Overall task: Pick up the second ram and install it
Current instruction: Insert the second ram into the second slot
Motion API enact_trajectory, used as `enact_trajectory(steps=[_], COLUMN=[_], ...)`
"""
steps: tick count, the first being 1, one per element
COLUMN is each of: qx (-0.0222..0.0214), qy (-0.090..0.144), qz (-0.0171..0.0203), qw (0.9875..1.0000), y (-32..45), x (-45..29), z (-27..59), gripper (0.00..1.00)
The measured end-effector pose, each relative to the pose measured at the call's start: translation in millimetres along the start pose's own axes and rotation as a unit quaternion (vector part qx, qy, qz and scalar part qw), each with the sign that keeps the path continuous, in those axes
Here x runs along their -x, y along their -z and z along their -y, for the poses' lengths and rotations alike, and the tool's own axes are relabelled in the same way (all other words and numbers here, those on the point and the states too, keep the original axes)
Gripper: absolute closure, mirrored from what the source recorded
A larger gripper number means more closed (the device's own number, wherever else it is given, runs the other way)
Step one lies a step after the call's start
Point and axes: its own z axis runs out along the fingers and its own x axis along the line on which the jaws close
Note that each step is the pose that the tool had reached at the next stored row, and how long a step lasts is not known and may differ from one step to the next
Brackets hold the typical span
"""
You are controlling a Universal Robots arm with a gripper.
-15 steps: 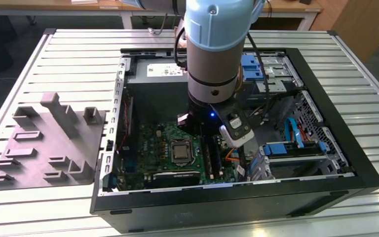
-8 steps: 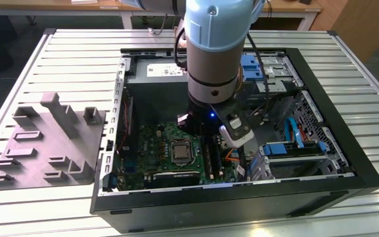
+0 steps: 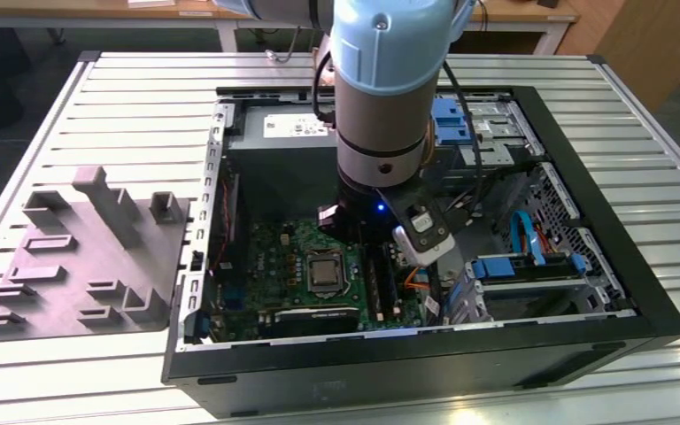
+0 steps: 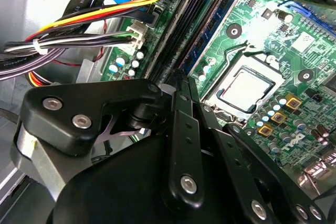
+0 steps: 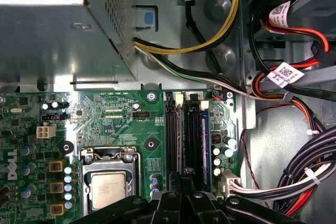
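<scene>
The black metal pincer (image 5: 181,179) hangs low over the row of long black memory slots (image 5: 170,135), its jaws drawn together to a narrow slit; whether anything is pinched between them I cannot tell. Just beside its tip, the long, thin blue memory stick (image 5: 205,140) stands on edge in the outermost slot, nearest the bundled black, red and yellow cables (image 5: 294,171). On the slots' other side, the green motherboard (image 5: 115,114) carries a silver square processor socket (image 5: 107,187). All sits inside an open black computer case (image 3: 435,363) lying on a ribbed metal table (image 3: 104,124).
</scene>
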Motion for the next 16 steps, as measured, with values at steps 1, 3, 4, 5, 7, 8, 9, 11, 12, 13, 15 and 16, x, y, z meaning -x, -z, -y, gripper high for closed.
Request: enact_trajectory(steps=[1, 3, 4, 5, 7, 8, 9, 11, 12, 13, 15, 16], qx=[0.0001, 0.002, 0.0035, 0.0051, 0.0071, 0.0074, 0.0075, 0.0076, 0.0076, 0.0077, 0.0078, 0.0078], qy=[0.0, 0.0, 0.0, 0.0, 0.0, 0.0, 0.0, 0.0, 0.0, 0.0, 0.0, 0.0], qz=[0.0, 0.0001, 0.0002, 0.0003, 0.0008, 0.0009, 0.0009, 0.001, 0.001, 0.001, 0.001, 0.0011], qw=[1.0, 1.0, 1.0, 1.0, 1.0, 1.0, 1.0, 1.0, 1.0, 1.0, 1.0, 1.0], y=[0.0, 0.1, 0.1, 0.1, 0.0, 0.0, 0.0, 0.0, 0.0, 0.0, 0.0, 0.0], x=[0.0, 0.0, 0.0, 0.0, 0.0, 0.0, 0.0, 0.0, 0.0, 0.0, 0.0, 0.0], z=[0.0, 0.1, 0.1, 0.1, 0.0, 0.0, 0.0, 0.0, 0.0, 0.0, 0.0, 0.0], gripper=[0.89, 0.89, 0.89, 0.89, 0.89, 0.89, 0.89, 0.89, 0.89, 0.89, 0.89, 0.89])
